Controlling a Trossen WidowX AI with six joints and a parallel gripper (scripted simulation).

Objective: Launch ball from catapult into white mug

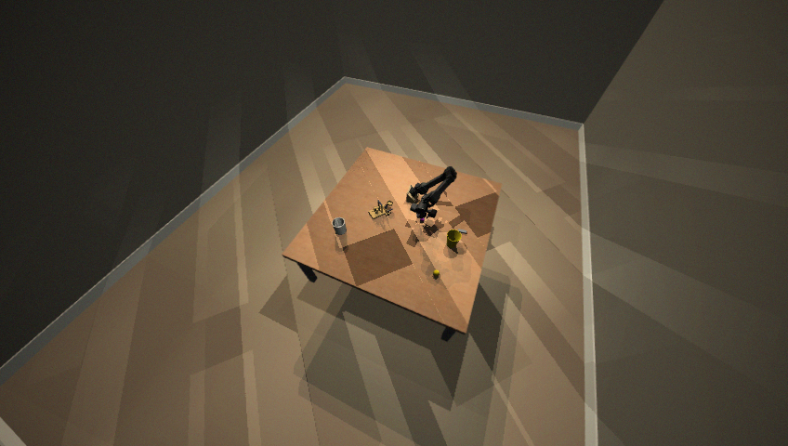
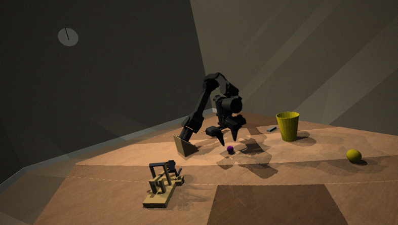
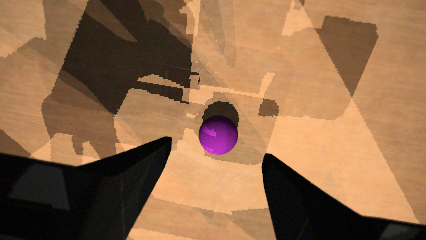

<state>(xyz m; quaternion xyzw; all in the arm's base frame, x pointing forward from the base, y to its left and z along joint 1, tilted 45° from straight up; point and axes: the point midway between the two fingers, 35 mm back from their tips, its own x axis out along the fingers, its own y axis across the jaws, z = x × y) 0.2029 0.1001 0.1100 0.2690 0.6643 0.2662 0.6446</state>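
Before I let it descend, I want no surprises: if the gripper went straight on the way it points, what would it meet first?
Probably the purple ball, lying on the table below the open gripper.
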